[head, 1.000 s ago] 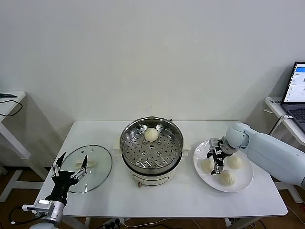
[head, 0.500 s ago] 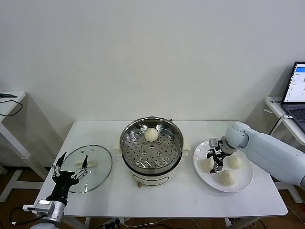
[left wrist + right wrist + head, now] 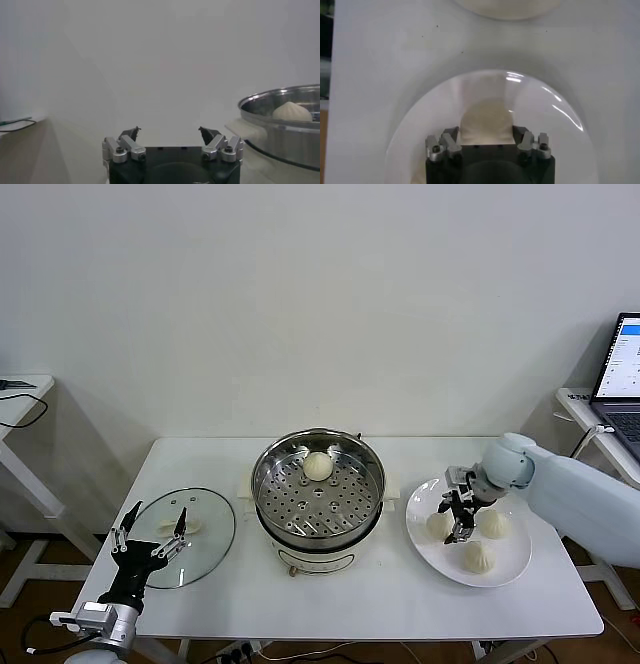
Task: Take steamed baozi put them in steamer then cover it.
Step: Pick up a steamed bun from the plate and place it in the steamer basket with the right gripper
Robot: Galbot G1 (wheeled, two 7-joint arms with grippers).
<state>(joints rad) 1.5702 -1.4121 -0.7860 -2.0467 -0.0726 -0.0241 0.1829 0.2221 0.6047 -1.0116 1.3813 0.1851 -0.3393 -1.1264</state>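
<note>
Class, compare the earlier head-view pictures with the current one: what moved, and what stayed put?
The right pincer shifted slightly rightward over the white plate, its arm drawing back, and hangs between two baozi. It grips one of them. Unchanged: the baozi in the steamer, the glass lid, and the parked left pincer.

No text, label, brand, number or sign can be read anywhere in these views. The laptop screen (image 3: 627,359) at the far right edge of the head view shows lines of writing, but they are too small to make out. The steamer (image 3: 318,496), its white base, the cover (image 3: 181,536), the plate (image 3: 505,559) and the counter (image 3: 400,594) carry no markings that can be made out.
</note>
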